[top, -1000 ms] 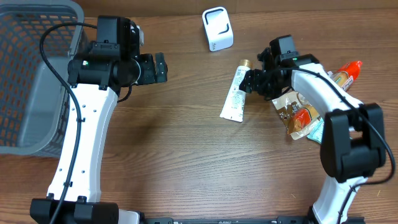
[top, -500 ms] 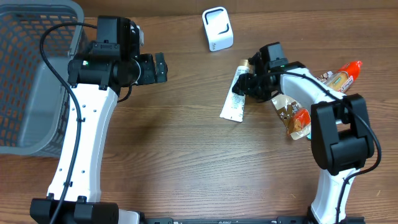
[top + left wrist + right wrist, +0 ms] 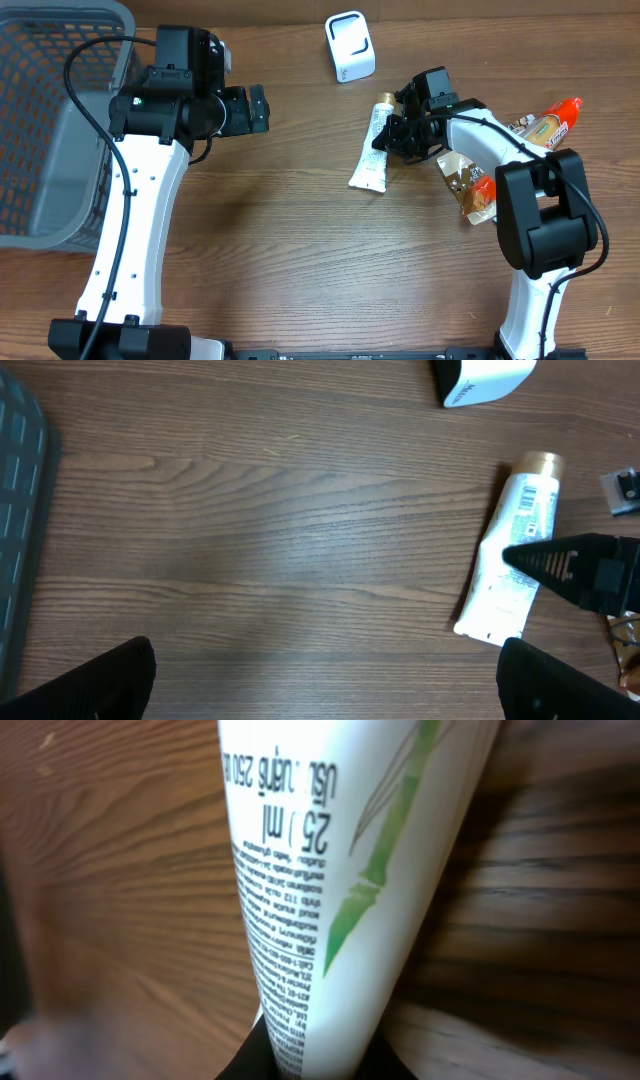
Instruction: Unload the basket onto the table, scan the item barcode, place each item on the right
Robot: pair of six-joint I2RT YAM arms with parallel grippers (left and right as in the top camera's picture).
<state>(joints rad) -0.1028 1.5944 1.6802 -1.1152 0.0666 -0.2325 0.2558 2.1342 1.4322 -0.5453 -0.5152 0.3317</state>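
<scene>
Now the white tube (image 3: 367, 170) sits pinched in the right tool (image 3: 388, 138).

Basket (image 3: 60, 120) far left on table (image 3: 300, 260); scanner (image 3: 350, 45) at back; tube (image 3: 372, 150) before it; packets (image 3: 478, 188) right of tube.

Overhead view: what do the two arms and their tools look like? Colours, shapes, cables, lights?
The left arm and right arm have white curved shells and black joint blocks. The left tool and right tool are black, with two fingers each. A thin black cable runs along each arm. A small green light glows near the left wrist.
</scene>
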